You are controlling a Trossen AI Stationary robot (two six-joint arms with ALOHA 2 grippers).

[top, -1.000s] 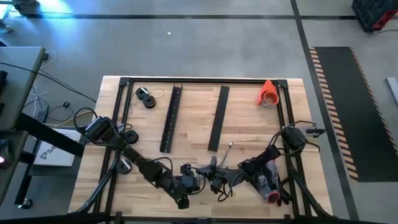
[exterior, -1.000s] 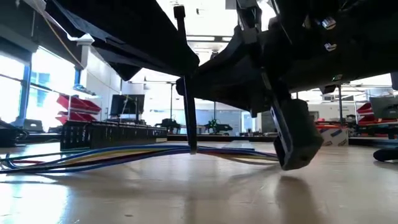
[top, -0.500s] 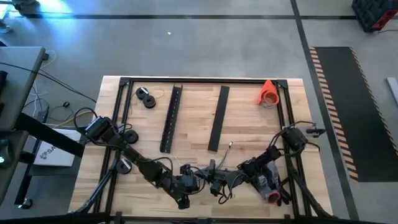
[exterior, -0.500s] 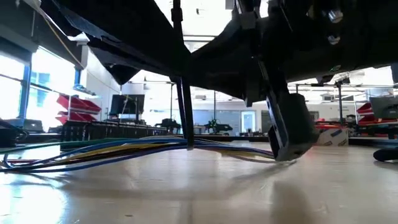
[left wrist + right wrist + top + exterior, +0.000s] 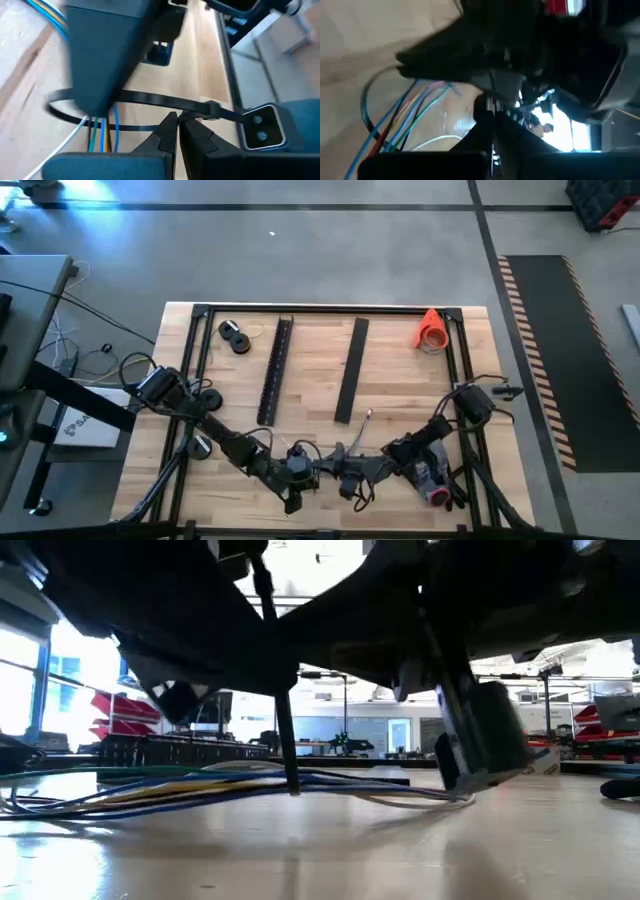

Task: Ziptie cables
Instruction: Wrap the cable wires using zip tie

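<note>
The cables (image 5: 200, 783) are a bundle of thin blue, yellow, green and white wires lying along the table near its front edge. A black zip tie (image 5: 150, 100) loops loosely around them; in the low view its strap (image 5: 283, 740) stands upright over the bundle. My left gripper (image 5: 175, 120), at the front centre (image 5: 298, 470), is shut on the zip tie. My right gripper (image 5: 492, 117) faces it from the table's right (image 5: 345, 472), shut at the cables' right end, its dark finger (image 5: 100, 50) reaching into the loop. My left gripper pinches the zip tie's strap (image 5: 192, 106) between its two fingertips, close to the head (image 5: 212, 107). The loop hangs from this hold, clear of the table, and rings the wires. My right gripper is shut at the bundle's right end (image 5: 455, 136), with wires running beside its fingers. That end (image 5: 455, 797) hangs just above the table; the rest of the bundle lies on the wood.
Two long black slotted bars (image 5: 272, 370) (image 5: 350, 370) lie on the far half of the table. An orange roll (image 5: 432, 330) sits at the far right corner, and black round parts (image 5: 234, 335) at the far left. A black frame (image 5: 330, 308) edges the table.
My right gripper's finger has risen off the table. The zip tie's strap has shifted slightly toward the table's left and now leans. The left arm has come lower and nearer the front edge.
</note>
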